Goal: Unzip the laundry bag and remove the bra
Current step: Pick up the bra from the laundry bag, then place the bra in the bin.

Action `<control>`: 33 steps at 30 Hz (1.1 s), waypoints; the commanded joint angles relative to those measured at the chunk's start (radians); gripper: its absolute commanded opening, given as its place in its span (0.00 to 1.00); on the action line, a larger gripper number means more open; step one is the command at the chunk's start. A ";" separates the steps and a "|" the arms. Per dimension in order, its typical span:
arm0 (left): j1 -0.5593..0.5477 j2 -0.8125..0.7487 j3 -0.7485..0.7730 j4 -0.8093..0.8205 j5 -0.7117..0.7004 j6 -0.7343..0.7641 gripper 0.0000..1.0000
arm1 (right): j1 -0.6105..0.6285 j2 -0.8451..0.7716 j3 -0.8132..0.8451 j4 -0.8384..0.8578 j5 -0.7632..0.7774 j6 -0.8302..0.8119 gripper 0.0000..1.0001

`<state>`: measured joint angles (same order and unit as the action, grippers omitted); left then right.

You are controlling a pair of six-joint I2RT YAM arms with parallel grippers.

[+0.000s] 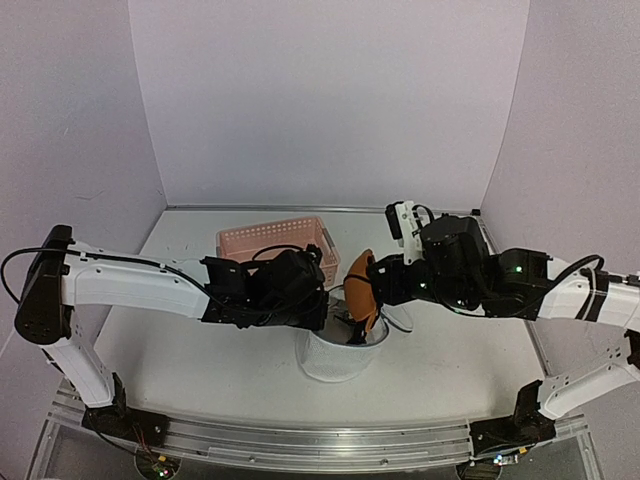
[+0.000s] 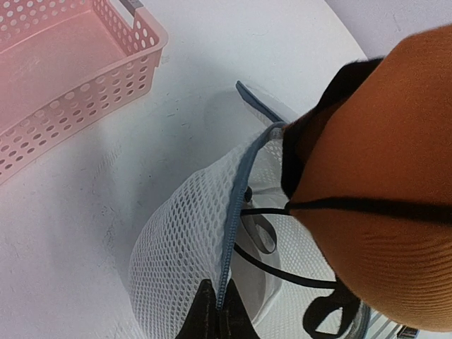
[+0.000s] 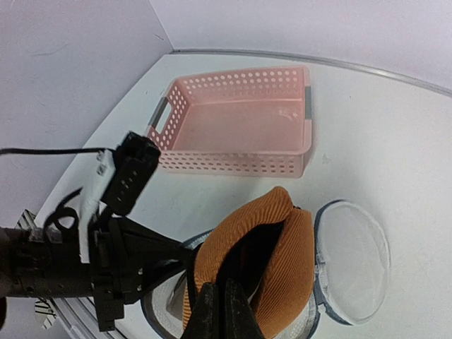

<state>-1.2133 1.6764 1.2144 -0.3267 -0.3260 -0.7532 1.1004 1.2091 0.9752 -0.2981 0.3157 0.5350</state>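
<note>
Closed right claw (image 3: 220, 300) pinches orange ribbed black-trimmed bra (image 3: 282, 258), half out of white mesh drum-shaped laundry bag (image 1: 338, 358) at lower centre of top view | closed left claw (image 2: 216, 314) grips grey zip rim (image 2: 236, 212), likely anchoring bag against the pull | round lid (image 3: 353, 261) lies open

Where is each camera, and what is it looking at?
Top: above and behind, looking down at the table; left arm and right arm show.
Left wrist: over the bag, looking down; its shut jaws pinch the zip rim.
Right wrist: over the bra, looking down; its shut jaws hold it.
All share bra and basket.
</note>
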 commanded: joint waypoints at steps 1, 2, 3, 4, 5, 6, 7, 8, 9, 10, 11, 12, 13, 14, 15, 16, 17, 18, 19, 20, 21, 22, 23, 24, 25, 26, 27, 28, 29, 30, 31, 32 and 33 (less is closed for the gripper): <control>-0.008 -0.024 -0.019 0.040 -0.009 -0.022 0.00 | 0.005 -0.024 0.123 0.020 0.062 -0.062 0.00; -0.007 -0.024 -0.023 0.040 -0.007 -0.024 0.00 | 0.005 -0.020 0.140 0.017 0.071 -0.073 0.00; -0.007 -0.026 -0.026 0.040 -0.007 -0.027 0.00 | 0.006 -0.017 0.160 0.016 0.080 -0.086 0.00; -0.007 -0.027 -0.029 0.040 -0.007 -0.028 0.00 | 0.006 -0.013 0.178 0.016 0.091 -0.099 0.00; -0.008 -0.029 -0.032 0.040 -0.007 -0.031 0.00 | 0.006 -0.006 0.201 0.016 0.102 -0.113 0.00; -0.006 -0.030 -0.035 0.040 -0.007 -0.033 0.00 | 0.005 0.001 0.225 0.016 0.110 -0.129 0.00; -0.008 -0.032 -0.038 0.040 -0.007 -0.034 0.00 | 0.006 0.016 0.248 0.016 0.119 -0.144 0.00; -0.008 -0.033 -0.042 0.040 -0.008 -0.036 0.00 | 0.005 0.028 0.273 0.016 0.127 -0.159 0.00; -0.007 -0.034 -0.045 0.042 -0.008 -0.038 0.00 | 0.005 0.039 0.299 0.016 0.133 -0.173 0.00; -0.006 -0.035 -0.048 0.042 -0.008 -0.039 0.00 | 0.005 0.052 0.322 0.016 0.138 -0.186 0.00; -0.007 -0.036 -0.051 0.042 -0.008 -0.042 0.00 | 0.005 0.065 0.346 0.016 0.142 -0.197 0.00; -0.007 -0.037 -0.056 0.041 -0.008 -0.043 0.00 | 0.006 0.078 0.368 0.017 0.145 -0.210 0.00; -0.007 -0.039 -0.060 0.044 -0.010 -0.046 0.00 | 0.005 0.091 0.393 0.018 0.150 -0.224 0.00; -0.007 -0.042 -0.065 0.043 -0.010 -0.048 0.00 | 0.006 0.105 0.415 0.020 0.153 -0.236 0.00; -0.007 -0.046 -0.070 0.044 -0.011 -0.049 0.00 | 0.004 0.122 0.439 0.024 0.156 -0.248 0.00; -0.008 -0.050 -0.078 0.045 -0.013 -0.053 0.00 | 0.005 0.139 0.463 0.028 0.159 -0.261 0.00; -0.009 -0.056 -0.086 0.047 -0.016 -0.055 0.00 | 0.005 0.156 0.486 0.034 0.164 -0.274 0.00; -0.009 -0.064 -0.096 0.048 -0.018 -0.057 0.00 | 0.006 0.177 0.511 0.037 0.170 -0.287 0.00; -0.009 -0.072 -0.103 0.051 -0.020 -0.058 0.00 | 0.005 0.198 0.537 0.040 0.174 -0.299 0.00; -0.009 -0.080 -0.113 0.051 -0.023 -0.060 0.00 | 0.004 0.221 0.562 0.046 0.175 -0.307 0.00; -0.009 -0.091 -0.121 0.053 -0.026 -0.062 0.00 | 0.005 0.242 0.591 0.056 0.176 -0.318 0.00; -0.011 -0.105 -0.130 0.055 -0.029 -0.063 0.00 | 0.004 0.263 0.609 0.069 0.178 -0.329 0.00; -0.011 -0.116 -0.144 0.056 -0.034 -0.064 0.00 | 0.002 0.287 0.628 0.080 0.177 -0.335 0.00; -0.013 -0.128 -0.153 0.057 -0.040 -0.063 0.00 | -0.002 0.312 0.649 0.087 0.172 -0.339 0.00; -0.013 -0.138 -0.162 0.058 -0.047 -0.064 0.00 | -0.006 0.340 0.668 0.094 0.161 -0.341 0.00; -0.013 -0.148 -0.173 0.058 -0.052 -0.065 0.00 | -0.012 0.366 0.690 0.100 0.151 -0.340 0.00; -0.013 -0.158 -0.183 0.058 -0.056 -0.068 0.00 | -0.017 0.394 0.711 0.107 0.140 -0.340 0.00; -0.014 -0.167 -0.195 0.058 -0.059 -0.071 0.00 | -0.022 0.422 0.734 0.111 0.128 -0.340 0.00; -0.014 -0.176 -0.206 0.058 -0.062 -0.075 0.00 | -0.027 0.448 0.758 0.116 0.116 -0.340 0.00; -0.015 -0.183 -0.217 0.058 -0.066 -0.081 0.00 | -0.030 0.478 0.781 0.122 0.106 -0.341 0.00; -0.014 -0.191 -0.229 0.058 -0.066 -0.083 0.00 | -0.035 0.507 0.806 0.128 0.095 -0.340 0.00; -0.014 -0.199 -0.240 0.057 -0.068 -0.090 0.00 | -0.040 0.536 0.830 0.130 0.084 -0.338 0.00; -0.014 -0.208 -0.252 0.058 -0.069 -0.094 0.00 | -0.046 0.565 0.855 0.133 0.068 -0.334 0.00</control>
<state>-1.2232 1.5299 0.9974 -0.3031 -0.3546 -0.8204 1.0760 1.6924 1.7214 -0.2405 0.4358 0.2127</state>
